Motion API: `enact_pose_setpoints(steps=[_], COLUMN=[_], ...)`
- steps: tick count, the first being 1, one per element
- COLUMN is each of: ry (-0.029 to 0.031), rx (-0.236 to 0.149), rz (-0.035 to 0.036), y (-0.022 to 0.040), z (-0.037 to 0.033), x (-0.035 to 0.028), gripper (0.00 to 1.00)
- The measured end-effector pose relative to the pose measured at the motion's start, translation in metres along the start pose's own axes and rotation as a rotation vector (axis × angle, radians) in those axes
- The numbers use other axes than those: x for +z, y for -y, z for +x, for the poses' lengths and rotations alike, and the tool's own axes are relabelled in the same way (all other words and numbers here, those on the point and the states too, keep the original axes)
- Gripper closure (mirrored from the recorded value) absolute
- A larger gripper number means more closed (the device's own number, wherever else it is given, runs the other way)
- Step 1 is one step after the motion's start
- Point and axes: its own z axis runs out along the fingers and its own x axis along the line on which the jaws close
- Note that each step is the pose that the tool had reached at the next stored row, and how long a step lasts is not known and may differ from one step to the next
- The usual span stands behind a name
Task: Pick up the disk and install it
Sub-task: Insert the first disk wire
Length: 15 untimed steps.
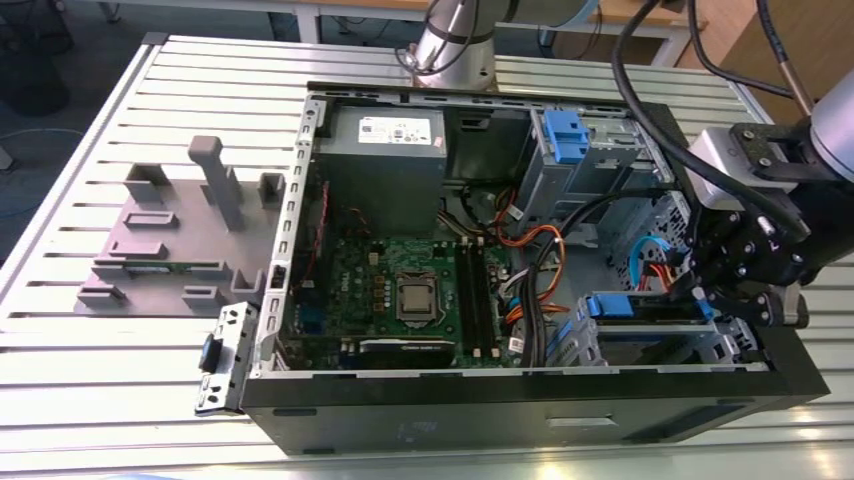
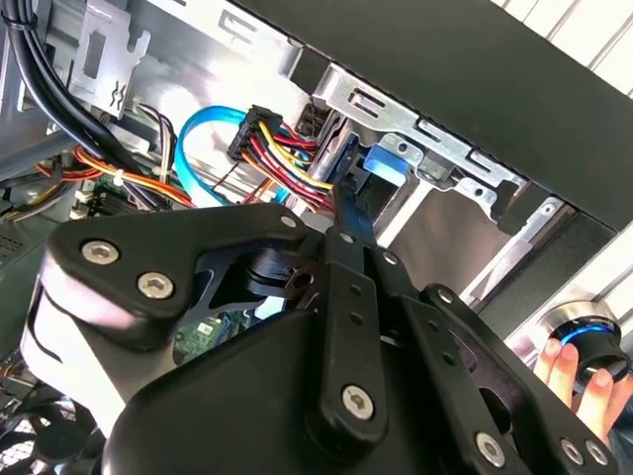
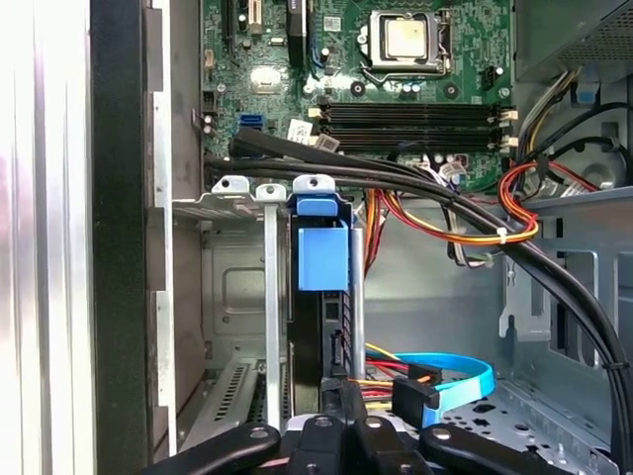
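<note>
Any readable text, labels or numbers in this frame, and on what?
No text can be read.
Power supply label: white sticker with print, too small to read.
Motherboard: small white stickers and markings in the first wrist view, too blurred to read.
Disk, standing in its bay in the case by the gripper: blue bracket bears no visible lettering.

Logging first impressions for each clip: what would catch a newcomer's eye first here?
The open computer case lies on its side on the slatted table, its green motherboard exposed in the middle. At the exterior view's right, the black gripper reaches into the case at the drive cage, where the disk with its blue bracket stands on edge in a slot. A grey plastic stand sits outside the case at the exterior view's left.
</note>
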Motion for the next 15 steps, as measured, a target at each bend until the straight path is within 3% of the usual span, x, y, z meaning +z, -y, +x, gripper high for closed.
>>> enact_pose_setpoints(steps=[4, 15], ry=[-0.0014, -0.002], rx=[0.0, 0.0], rz=[0.0001, -0.0053], y=[0.0015, 0.0145], z=[-0.0005, -0.0012], x=[-0.0071, -0.01], gripper=[0.89, 0.89])
